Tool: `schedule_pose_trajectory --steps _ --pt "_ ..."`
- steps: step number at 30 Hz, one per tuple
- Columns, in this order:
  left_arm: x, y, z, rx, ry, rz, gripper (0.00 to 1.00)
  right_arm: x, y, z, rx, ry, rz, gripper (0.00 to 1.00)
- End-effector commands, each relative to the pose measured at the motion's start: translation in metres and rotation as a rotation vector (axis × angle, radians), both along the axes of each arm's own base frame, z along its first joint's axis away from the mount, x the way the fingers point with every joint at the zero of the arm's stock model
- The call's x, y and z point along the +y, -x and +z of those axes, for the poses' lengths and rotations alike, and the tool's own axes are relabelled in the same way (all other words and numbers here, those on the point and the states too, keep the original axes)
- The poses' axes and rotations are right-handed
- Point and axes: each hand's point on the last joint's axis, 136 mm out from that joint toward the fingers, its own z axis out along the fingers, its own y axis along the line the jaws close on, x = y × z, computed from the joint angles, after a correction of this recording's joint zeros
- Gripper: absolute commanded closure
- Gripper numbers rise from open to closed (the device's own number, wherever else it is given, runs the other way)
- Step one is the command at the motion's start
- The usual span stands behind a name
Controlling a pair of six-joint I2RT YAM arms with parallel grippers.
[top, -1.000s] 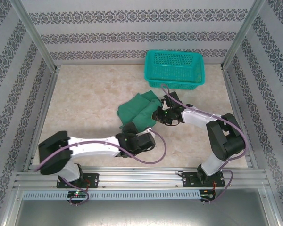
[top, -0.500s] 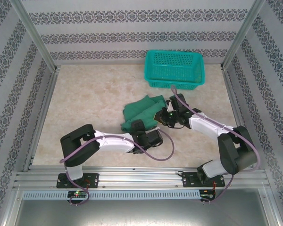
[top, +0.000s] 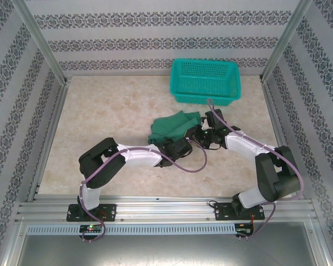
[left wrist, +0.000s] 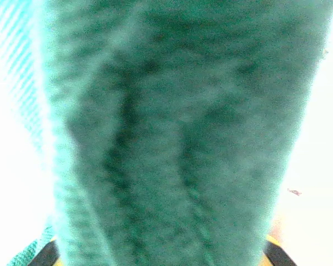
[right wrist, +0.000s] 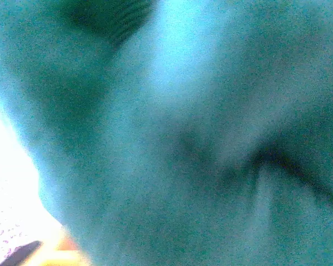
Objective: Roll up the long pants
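Left end effector (top: pixel 167 143) and right end effector (top: pixel 196 132) both sit against the long pants (top: pixel 175 124) — bunched on the worktop (top: pixel 100 111) near the teal basket (top: pixel 205 82) — spread or closed, I cannot tell; probably soft, light, floppy cloth, best pinched at a thick folded edge.

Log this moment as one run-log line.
long pants: bunched mid-table, near teal basket | left gripper: at pants' near edge, jaws unclear | right gripper: at pants' right edge, jaws unclear

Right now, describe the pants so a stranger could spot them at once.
Start at the beige table and find the teal basket at its far edge. Just nearer lies a bunched dark green cloth, the pants: soft fabric, not mesh plastic.
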Motion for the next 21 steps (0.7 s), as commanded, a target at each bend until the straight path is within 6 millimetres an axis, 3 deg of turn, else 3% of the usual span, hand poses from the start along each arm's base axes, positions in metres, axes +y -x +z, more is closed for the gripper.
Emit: schedule_pose_trajectory --steps 1,5,10,15,21 --pt "0.008 0.083 -0.045 0.446 -0.047 -0.022 1.00 -0.023 -0.019 0.007 -0.042 0.119 -0.002 0.46" --pt "0.013 0.121 -0.040 0.673 -0.100 0.033 0.97 -0.072 -0.051 0.024 -0.131 0.348 -0.142 0.40" --pt "0.004 0.135 -0.017 0.806 -0.061 0.066 0.96 -0.090 -0.054 0.025 -0.115 0.360 -0.205 0.40" --pt "-0.024 0.140 0.019 1.080 0.224 0.154 0.92 -0.104 -0.039 0.017 -0.099 0.375 -0.256 0.40" --pt "-0.045 0.121 0.054 1.359 0.631 0.289 0.90 -0.117 -0.025 0.024 -0.122 0.417 -0.273 0.40"
